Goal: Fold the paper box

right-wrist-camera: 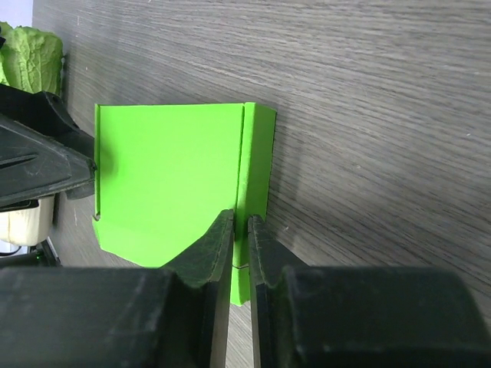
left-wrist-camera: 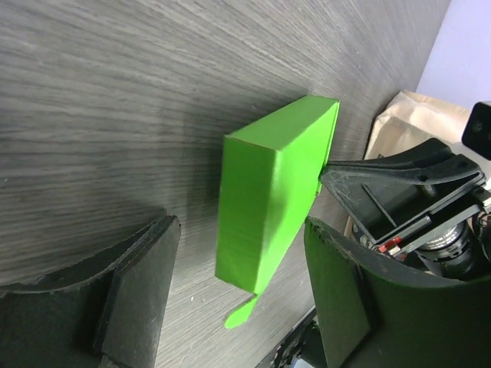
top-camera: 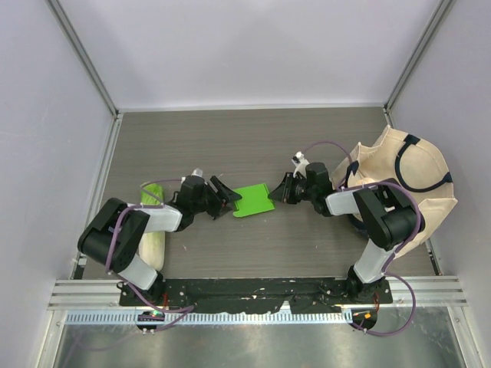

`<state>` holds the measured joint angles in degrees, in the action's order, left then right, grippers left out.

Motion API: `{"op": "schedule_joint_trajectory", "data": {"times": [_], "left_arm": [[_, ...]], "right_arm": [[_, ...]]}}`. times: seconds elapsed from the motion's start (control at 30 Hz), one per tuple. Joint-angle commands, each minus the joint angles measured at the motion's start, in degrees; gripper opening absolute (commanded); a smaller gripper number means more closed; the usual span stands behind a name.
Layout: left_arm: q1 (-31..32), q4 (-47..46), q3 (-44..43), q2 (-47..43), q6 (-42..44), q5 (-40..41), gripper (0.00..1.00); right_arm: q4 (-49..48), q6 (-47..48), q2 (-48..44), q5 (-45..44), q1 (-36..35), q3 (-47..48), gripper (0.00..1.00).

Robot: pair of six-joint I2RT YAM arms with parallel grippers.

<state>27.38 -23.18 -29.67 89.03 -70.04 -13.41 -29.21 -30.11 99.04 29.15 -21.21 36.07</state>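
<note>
The paper box (top-camera: 253,201) is bright green and partly folded, with a raised side wall, and sits mid-table between the two arms. In the left wrist view the box (left-wrist-camera: 268,199) stands in the gap ahead of my left gripper (left-wrist-camera: 242,299), which is open with its jaws wide on either side and not clamping it. My left gripper (top-camera: 226,197) is at the box's left edge. My right gripper (top-camera: 281,192) is at its right edge. In the right wrist view my right gripper (right-wrist-camera: 240,226) is shut on the box's folded edge strip (right-wrist-camera: 253,161).
A long pale-green cabbage (top-camera: 153,230) lies at the left beside the left arm, and it also shows in the right wrist view (right-wrist-camera: 31,54). A beige tote bag (top-camera: 406,180) sits at the right behind the right arm. The enclosure walls ring the table.
</note>
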Motion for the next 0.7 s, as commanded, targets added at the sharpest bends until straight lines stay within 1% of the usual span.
{"op": "schedule_joint_trajectory", "data": {"times": [0.0,0.1,0.23,0.33,0.37,0.43,0.47,0.5,0.53,0.6,0.63,0.67], "left_arm": [[0.75,-3.89,-0.65,3.07,-0.8,0.93,0.7],[1.19,-4.07,-1.26,4.04,-1.5,1.37,0.7],[1.63,-4.86,-2.32,5.01,-1.5,0.75,0.69],[1.8,-5.21,-3.72,5.8,-1.24,-0.73,0.56],[2.06,-5.21,-4.08,5.97,-1.59,-0.92,0.5],[2.16,-5.3,-4.34,5.62,-2.38,-1.7,0.43],[2.07,-5.21,-4.08,5.36,-3.25,-1.97,0.37],[2.15,-4.6,-3.99,4.14,-3.61,-2.06,0.35],[1.89,-3.46,-3.9,3.09,-3.61,-2.41,0.33],[1.8,1.19,-4.08,0.89,-3.44,-2.76,0.3],[1.46,3.12,-4.17,-1.47,-3.26,-3.55,0.29],[1.28,6.79,-4.17,-2.37,-3.43,-4.25,0.25]], "right_arm": [[6.37,-0.12,3.78,-2.36,2.57,-2.76,0.14],[4.34,-1.62,5.63,-0.15,3.89,-3.12,0.13],[3.2,-1.71,5.46,1.35,3.99,-3.29,0.14],[3.37,-1.45,5.46,1.0,3.99,-3.29,0.15],[3.2,-1.44,5.46,1.17,3.9,-3.2,0.16],[3.81,-0.74,4.93,0.13,3.11,-2.94,0.18],[5.29,-0.13,3.97,-1.44,1.98,-2.68,0.23],[6.35,0.83,3.27,-2.68,1.27,-2.42,0.28],[9.32,1.36,1.26,-4.17,-0.22,-1.8,0.35],[13.54,2.76,-1.82,-10.84,-2.77,-0.05,0.4],[18.18,3.3,-3.66,-14.35,-4.26,0.66,0.45],[20.92,3.65,-7.69,-21.17,-8.02,1.45,0.48]]}}
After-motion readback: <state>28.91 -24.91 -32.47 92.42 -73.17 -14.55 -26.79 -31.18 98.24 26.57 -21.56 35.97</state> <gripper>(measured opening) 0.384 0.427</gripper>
